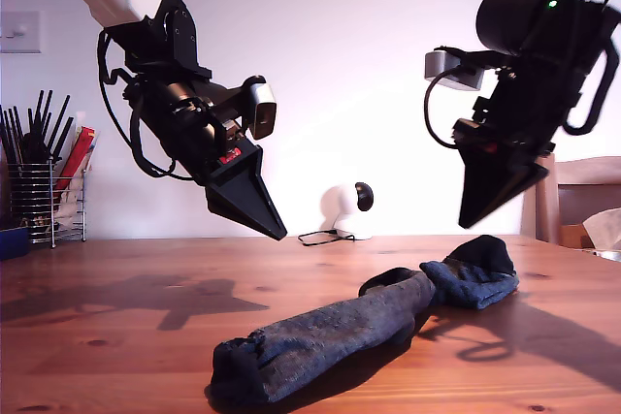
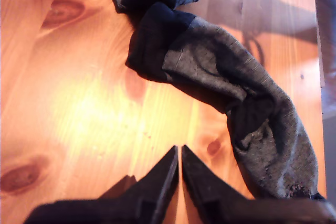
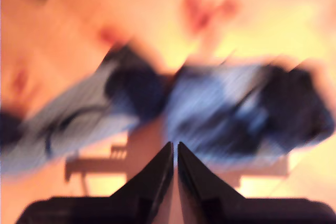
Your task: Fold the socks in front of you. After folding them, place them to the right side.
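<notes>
**Both grippers up, socks on the wood**

My first gripper [image 1: 275,230] and my second gripper [image 1: 468,221] hang in the air, fingers pressed together — holding nothing. Below them, two dark heathered knit socks [image 1: 359,327] lie stretched end to end on the knotty wooden tabletop [image 1: 116,336].

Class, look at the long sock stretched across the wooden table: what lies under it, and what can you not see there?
Under the long sock only the wooden table and the sock's shadow show. Its dark cuff meets the bunched second sock; any overlap there is hidden by fabric.
</notes>
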You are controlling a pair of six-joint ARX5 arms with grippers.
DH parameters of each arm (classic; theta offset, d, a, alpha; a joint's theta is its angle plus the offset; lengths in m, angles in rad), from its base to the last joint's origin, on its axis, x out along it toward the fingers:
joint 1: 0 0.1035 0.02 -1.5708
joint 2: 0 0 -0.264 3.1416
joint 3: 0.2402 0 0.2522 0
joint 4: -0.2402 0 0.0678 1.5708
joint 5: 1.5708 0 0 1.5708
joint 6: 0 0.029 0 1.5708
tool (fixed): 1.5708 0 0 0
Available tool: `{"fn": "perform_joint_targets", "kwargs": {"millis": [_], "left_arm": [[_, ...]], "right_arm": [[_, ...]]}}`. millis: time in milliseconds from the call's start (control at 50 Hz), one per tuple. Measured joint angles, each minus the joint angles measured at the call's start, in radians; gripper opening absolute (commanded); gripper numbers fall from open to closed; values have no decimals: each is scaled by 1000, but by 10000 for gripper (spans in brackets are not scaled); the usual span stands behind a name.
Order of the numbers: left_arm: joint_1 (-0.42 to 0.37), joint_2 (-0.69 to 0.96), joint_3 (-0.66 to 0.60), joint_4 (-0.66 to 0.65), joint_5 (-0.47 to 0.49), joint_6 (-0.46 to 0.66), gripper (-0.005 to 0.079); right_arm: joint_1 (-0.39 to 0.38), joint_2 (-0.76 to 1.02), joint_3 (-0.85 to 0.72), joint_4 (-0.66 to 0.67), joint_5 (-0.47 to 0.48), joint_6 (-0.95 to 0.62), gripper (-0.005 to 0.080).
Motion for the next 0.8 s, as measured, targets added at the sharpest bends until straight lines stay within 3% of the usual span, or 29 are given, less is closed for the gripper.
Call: {"fn": "perform_joint_targets", "kwargs": {"millis": [160,480,800], "left_arm": [[-3,0,0,6,0,0,-20],[-6,0,0,29,0,0,-20],[-6,0,0,30,0,0,-20]], "right_arm": [[1,4,0,76,19,2,-13],[1,164,0,121,3,2,-13],[1,196,0,126,-24,2,-12]]}}
